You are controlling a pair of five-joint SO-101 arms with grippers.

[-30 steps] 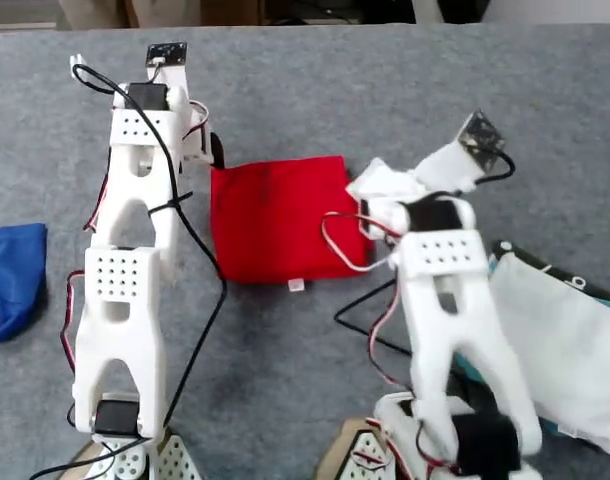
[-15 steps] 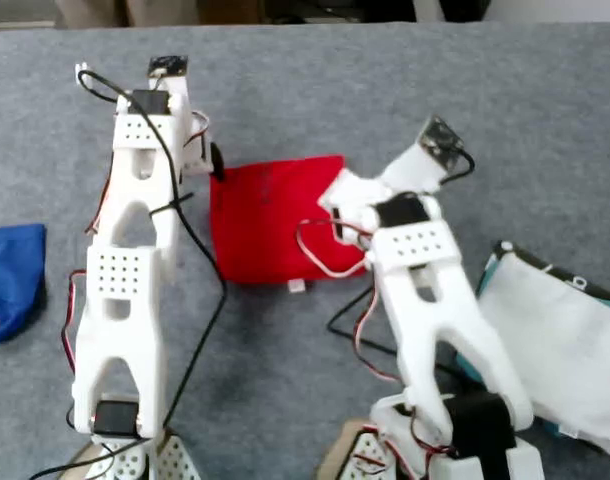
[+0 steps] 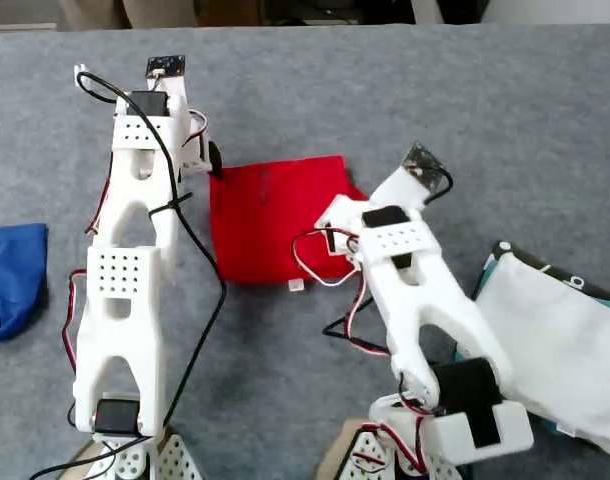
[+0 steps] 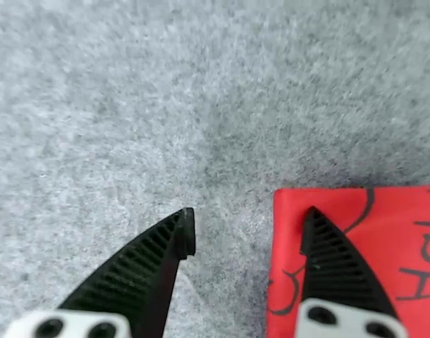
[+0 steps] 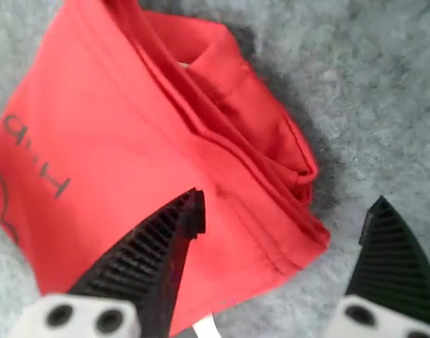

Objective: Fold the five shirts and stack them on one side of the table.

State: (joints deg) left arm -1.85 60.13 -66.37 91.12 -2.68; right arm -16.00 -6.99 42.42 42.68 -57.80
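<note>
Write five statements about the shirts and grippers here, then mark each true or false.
1. The red shirt lies folded between the two arms. True.
2. The left gripper is shut on the red shirt. False: it is open, astride the shirt's edge.
3. The blue shirt lies apart from the red one. True.
4. The white shirt is stacked on the red shirt. False: it lies apart, beside the right arm.
5. The right gripper is open. True.

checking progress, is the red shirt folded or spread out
Folded: the red shirt lies as a compact rectangle, with stacked layers at one edge.
</note>
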